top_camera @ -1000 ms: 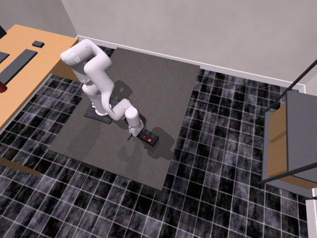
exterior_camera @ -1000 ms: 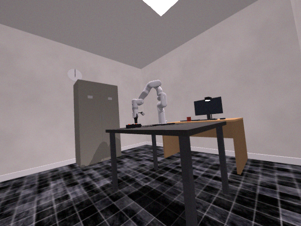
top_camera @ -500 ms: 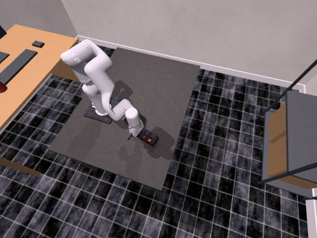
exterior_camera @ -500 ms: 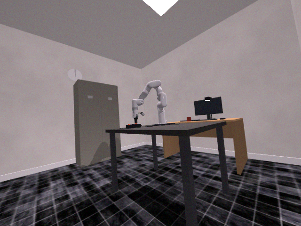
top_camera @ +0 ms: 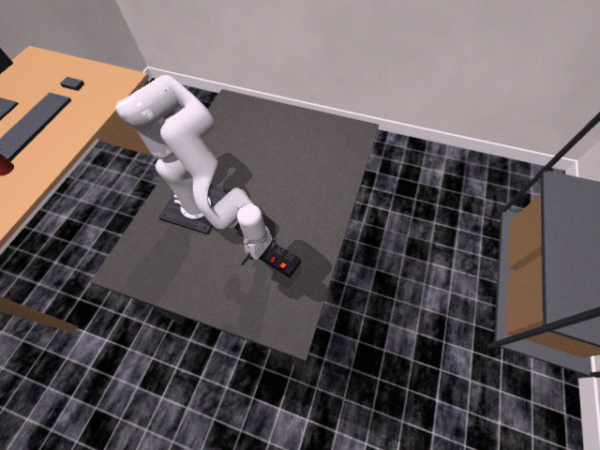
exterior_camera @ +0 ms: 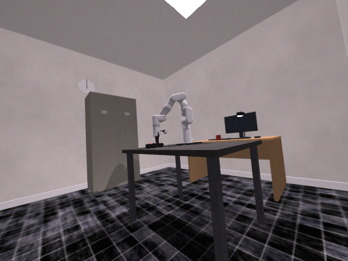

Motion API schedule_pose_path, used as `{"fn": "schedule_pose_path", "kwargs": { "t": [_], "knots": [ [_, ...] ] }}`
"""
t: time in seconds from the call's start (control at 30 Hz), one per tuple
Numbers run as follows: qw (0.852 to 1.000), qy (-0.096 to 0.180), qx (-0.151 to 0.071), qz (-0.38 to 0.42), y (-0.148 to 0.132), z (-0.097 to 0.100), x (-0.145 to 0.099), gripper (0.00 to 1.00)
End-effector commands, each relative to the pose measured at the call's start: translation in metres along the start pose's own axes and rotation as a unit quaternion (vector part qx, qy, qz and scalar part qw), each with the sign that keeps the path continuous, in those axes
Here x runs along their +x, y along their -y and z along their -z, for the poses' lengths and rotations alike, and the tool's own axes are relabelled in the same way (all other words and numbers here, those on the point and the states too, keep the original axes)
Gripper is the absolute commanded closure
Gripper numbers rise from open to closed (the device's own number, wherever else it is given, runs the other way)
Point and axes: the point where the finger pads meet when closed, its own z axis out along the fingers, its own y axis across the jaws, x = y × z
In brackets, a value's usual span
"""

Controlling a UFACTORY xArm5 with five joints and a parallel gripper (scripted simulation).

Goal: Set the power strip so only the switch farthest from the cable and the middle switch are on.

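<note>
Gripper (exterior_camera: 156, 139) fingers are pressed fully together and hold nothing; it points straight down over the left end of the strip (top_camera: 279, 259), which lies flat near the right edge of the dark table (top_camera: 309, 159).

Closed fingers make a poking tip, so the step in hand looks like pressing a rocker at that hidden end. Two switches (top_camera: 277, 262) glow red in the top view; a third, if there is one, is hidden under the wrist, and the cable end cannot be told. Next move, as I judge it: a short downward press on the covered switch, then a lift clear so nothing rocks.

Count: one arm (top_camera: 193, 159), one gripper, one strip, two lit switches visible, one table, one desk (top_camera: 43, 145).
</note>
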Motion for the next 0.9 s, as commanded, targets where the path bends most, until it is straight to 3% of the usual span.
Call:
{"fn": "schedule_pose_path", "kwargs": {
  "t": [0.0,0.6,0.87],
  "knots": [
    [1.000,0.000,0.000,0.000,0.000,-0.001,0.000,1.00],
    [1.000,0.000,0.000,0.000,0.000,0.000,0.000,1.00],
    [1.000,0.001,0.000,0.000,0.000,0.016,0.000,1.00]
  ]
}}
